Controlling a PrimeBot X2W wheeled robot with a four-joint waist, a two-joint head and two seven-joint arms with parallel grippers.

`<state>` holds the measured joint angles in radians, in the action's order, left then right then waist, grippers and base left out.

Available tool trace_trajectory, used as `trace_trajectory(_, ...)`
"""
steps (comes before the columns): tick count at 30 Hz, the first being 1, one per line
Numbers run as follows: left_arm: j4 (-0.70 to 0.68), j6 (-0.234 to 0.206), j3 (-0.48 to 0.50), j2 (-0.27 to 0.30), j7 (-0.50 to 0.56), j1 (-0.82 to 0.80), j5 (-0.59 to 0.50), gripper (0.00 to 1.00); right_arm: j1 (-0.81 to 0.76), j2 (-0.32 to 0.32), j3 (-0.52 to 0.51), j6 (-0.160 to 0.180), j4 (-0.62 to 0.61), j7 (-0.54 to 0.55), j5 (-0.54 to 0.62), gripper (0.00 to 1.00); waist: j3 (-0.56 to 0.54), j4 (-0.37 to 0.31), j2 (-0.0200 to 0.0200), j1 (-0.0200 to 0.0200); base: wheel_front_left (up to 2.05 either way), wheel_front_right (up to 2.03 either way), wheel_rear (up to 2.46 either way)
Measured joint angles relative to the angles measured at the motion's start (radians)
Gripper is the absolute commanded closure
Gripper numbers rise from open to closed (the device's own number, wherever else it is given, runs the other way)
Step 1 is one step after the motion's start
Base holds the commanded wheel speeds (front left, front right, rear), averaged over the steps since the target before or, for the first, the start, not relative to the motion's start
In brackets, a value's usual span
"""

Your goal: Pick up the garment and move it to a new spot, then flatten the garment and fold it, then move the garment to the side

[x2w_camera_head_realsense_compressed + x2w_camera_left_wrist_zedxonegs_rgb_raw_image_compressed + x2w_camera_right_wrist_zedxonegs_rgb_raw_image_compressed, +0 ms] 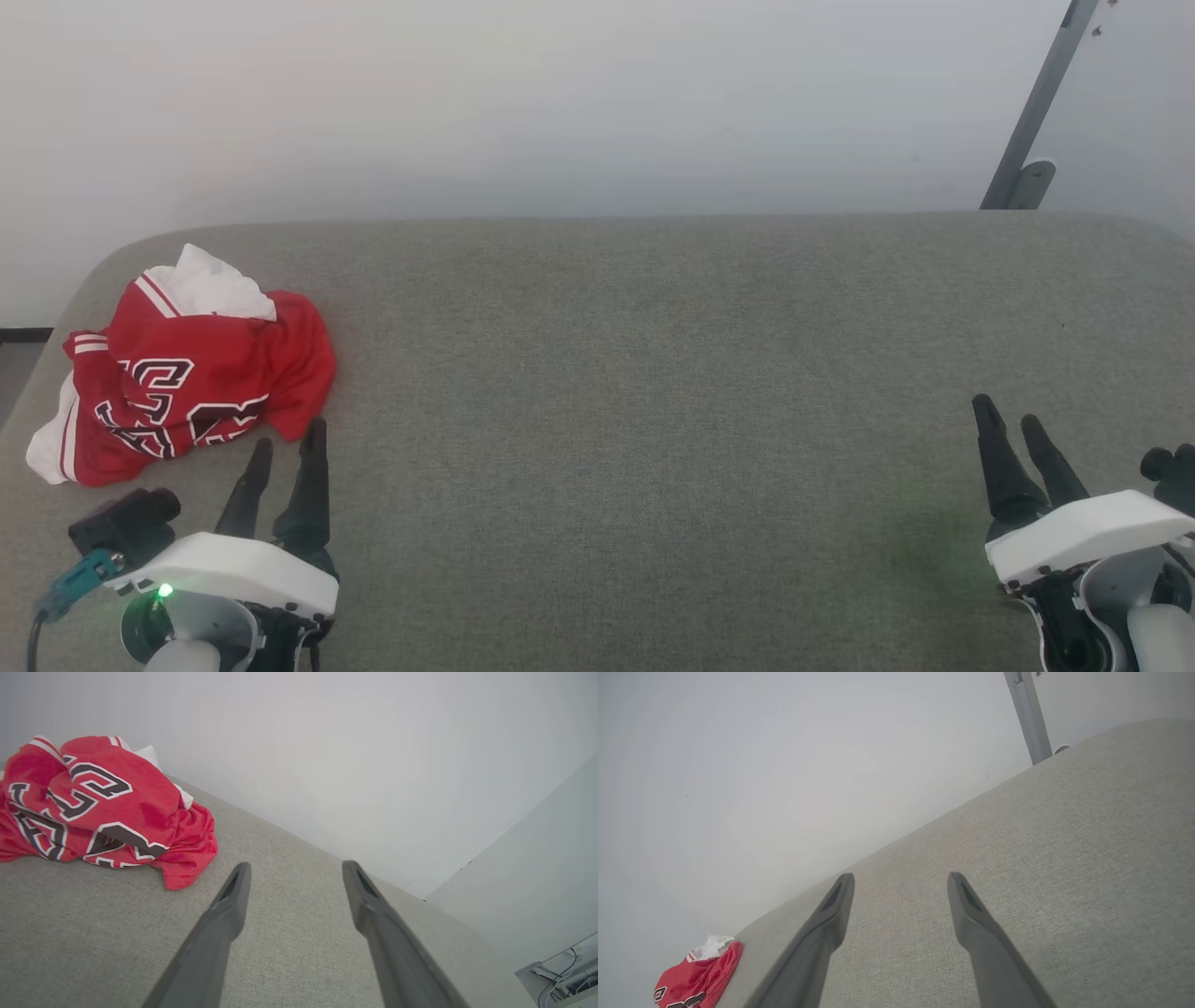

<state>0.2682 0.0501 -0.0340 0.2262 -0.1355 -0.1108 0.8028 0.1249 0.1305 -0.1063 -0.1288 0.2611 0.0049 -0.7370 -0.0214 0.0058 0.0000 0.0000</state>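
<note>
Where the grey fabric-covered tabletop point(653, 373) rounds off at its far left corner, the garment point(187, 373) lies in a crumpled heap. Red body uppermost, a white sleeve poking out at the back, black-and-white lettering folded over itself. It is not flattened and not folded.

Left pincer point(291, 434): released, fingers spread, nothing between them. It is well above the tabletop just beside the near right edge of the heap. From the head view I cannot tell whether the fingertips touch the cloth; the left wrist view shows bare fabric surface between the garment point(103, 807) and the left pincer point(296, 865).

Right pincer point(1005, 411): released, empty, at the far right of the tabletop, well apart from the garment.

Surroundings: plain pale wall point(560, 112) behind the tabletop; a slanted grey metal bar point(1036, 112) against it at the right rear. No object lies between the left pincer and the heap.
</note>
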Motion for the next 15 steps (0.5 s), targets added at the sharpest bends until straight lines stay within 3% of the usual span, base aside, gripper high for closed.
trace_trajectory(15, 0.015, 0.026, 0.004, 0.001, -0.038, 0.000, -0.135, 0.00, -0.009, 0.006, -0.005, 0.000, -0.032, -0.005, 0.150, 0.00, -0.001, -0.001, 0.0000, 0.0000, 0.00, 0.00, 0.00)
